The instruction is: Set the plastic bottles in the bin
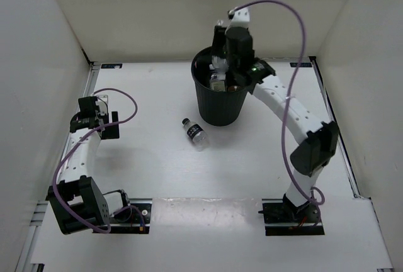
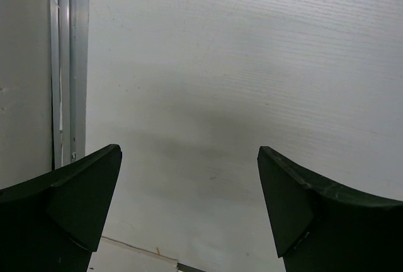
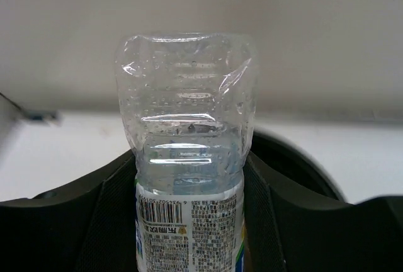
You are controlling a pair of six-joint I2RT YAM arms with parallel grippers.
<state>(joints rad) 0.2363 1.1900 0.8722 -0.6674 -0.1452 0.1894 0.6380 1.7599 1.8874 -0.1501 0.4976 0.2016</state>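
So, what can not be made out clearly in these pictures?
Top view: the right arm covers the mouth of the bin; contents uncountable.
Right wrist view: the held bottle is cut off by the bottom edge.
Top view: the label of the lying bottle is too small.

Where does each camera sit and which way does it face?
Top external: above, behind the bases, looking down on table, both arms, bin.
Left wrist: on the left arm, facing bare table; open left gripper frames it.
Right wrist: above the bin, facing a wall; right gripper clamps a clear bottle.
Shared: top and left-wrist views both show table.
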